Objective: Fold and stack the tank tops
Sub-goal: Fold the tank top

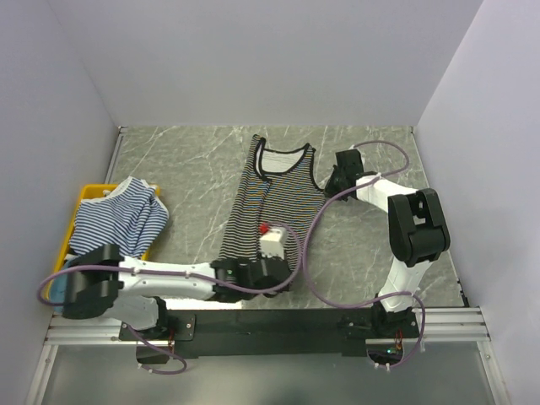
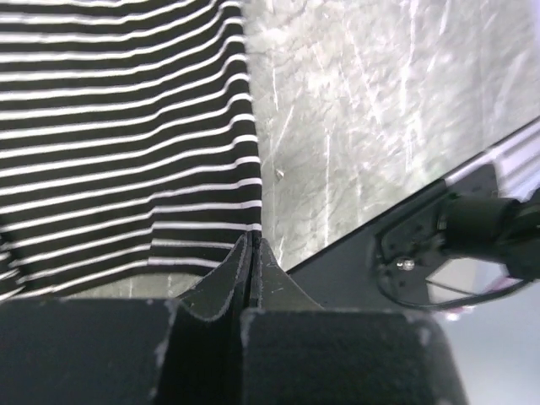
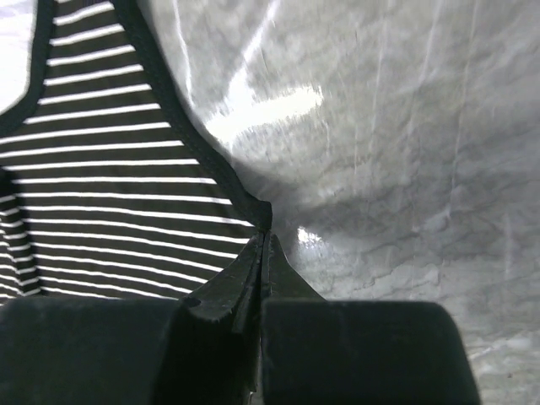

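- The left fingers (image 2: pixel 246 257) are pressed together with no gap showing. Their tips meet the near right corner of the black-and-white tank top (image 1: pixel 278 190) at its hem, so I judge that corner pinched.
- The right fingers (image 3: pixel 260 253) are closed the same way, on the black trim where the right armhole edge runs down to a point.
- Both grips sit on the garment's right side, one low and one high. This looks like the start of a lengthwise fold, with the right edge about to be carried over to the left.
- The garment lies flat on the counter (image 1: pixel 380 152), neck towards the far wall and hem close to the near edge. Its left side looks narrower, perhaps folded in, but I cannot tell for sure.
- The next move calls for both arms to lift together and only a little, travel left at matched pace, and keep the edge taut so the stripes land square.
- Bare counter lies to the right of the garment and between it and the yellow tray (image 1: pixel 89 192), so a leftward sweep has room.
- The blue-and-white tank top (image 1: pixel 118 215) is heaped on that tray, well apart and unfolded, so most of the task is yet to do.
- The cable (image 1: pixel 305 253) of the right arm loops just beside the garment's right edge and could catch the fabric.
- The black rail (image 1: pixel 278 321) runs just beyond the hem, leaving the left arm little room on the near side.
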Available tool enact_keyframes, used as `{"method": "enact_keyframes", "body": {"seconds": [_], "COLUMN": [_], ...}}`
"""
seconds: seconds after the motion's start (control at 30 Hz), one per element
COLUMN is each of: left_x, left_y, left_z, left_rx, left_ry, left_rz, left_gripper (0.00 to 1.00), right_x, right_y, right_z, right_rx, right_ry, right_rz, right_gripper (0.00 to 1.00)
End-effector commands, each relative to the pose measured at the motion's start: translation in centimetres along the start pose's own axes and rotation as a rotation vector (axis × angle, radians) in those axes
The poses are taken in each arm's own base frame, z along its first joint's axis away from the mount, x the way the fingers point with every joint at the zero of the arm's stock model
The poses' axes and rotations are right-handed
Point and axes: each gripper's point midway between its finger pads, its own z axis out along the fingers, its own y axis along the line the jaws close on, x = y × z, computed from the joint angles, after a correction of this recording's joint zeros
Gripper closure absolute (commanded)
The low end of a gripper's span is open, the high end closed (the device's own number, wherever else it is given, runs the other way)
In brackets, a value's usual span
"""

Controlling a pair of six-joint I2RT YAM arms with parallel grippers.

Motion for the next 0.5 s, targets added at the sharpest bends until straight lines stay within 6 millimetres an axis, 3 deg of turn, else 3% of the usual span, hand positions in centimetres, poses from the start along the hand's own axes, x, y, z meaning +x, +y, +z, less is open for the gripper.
{"method": "enact_keyframes", "body": {"seconds": [0.0, 0.2, 0.37, 0.43, 0.47], "left_x": [-1.2, -1.7, -1.2, -1.0, -0.9], "left_y": [-1.9, 1.2, 4.0, 5.1, 5.4], "left_z": [-1.1, -1.3, -1.3, -1.5, -1.5], "left_rx": [0.167, 0.166, 0.142, 0.125, 0.12], "left_ry": [0.013, 0.01, 0.017, 0.016, 0.018], "left_rz": [-0.169, -0.266, -0.337, -0.365, -0.37], "left_gripper": [1.0, 0.99, 0.99, 0.99, 0.99], "right_x": [-5.1, -6.4, -6.1, -5.4, -5.4], "right_y": [1.8, 4.7, 9.9, 11.0, 12.7], "right_z": [-2.8, -3.7, -3.4, -2.3, -2.6], "right_rx": [-0.018, -0.012, -0.039, -0.035, -0.058], "right_ry": [-0.147, -0.179, -0.177, -0.159, -0.167], "right_rz": [-0.009, -0.06, -0.13, -0.144, -0.156], "right_gripper": [1.0, 1.0, 1.0, 1.0, 1.0]}}
